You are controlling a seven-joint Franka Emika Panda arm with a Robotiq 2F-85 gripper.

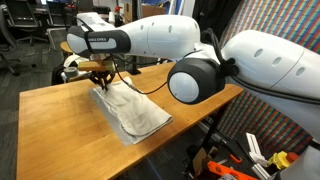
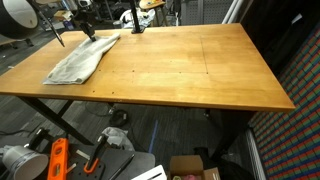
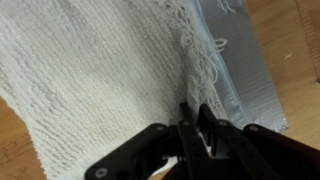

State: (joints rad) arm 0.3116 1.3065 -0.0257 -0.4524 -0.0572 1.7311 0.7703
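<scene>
Wooden table [image 1: 55, 110] [image 2: 200, 70] noted as reference. A white knitted towel [image 1: 112, 95] [image 2: 80, 60] [image 3: 90, 70] lies flat on the table top, near one end of the table and close to a long edge. It is spread over a grey sheet [image 1: 145, 122] [image 3: 240, 70] that shows past its frayed border. The gripper [image 1: 100, 72] [image 2: 88, 28] [image 3: 190, 112] stands low over the table at the towel's end nearest the table edge, with the arm reaching in across the table top. In the wrist view the black fingers [image 3: 205, 122] are drawn together, with the towel's fringed edge pinched between them: clenched on the towel. The towel's remaining length rests on the table. Below the table, an orange tool [image 2: 58, 160] and a cardboard box [image 2: 190, 166] are observed.
</scene>
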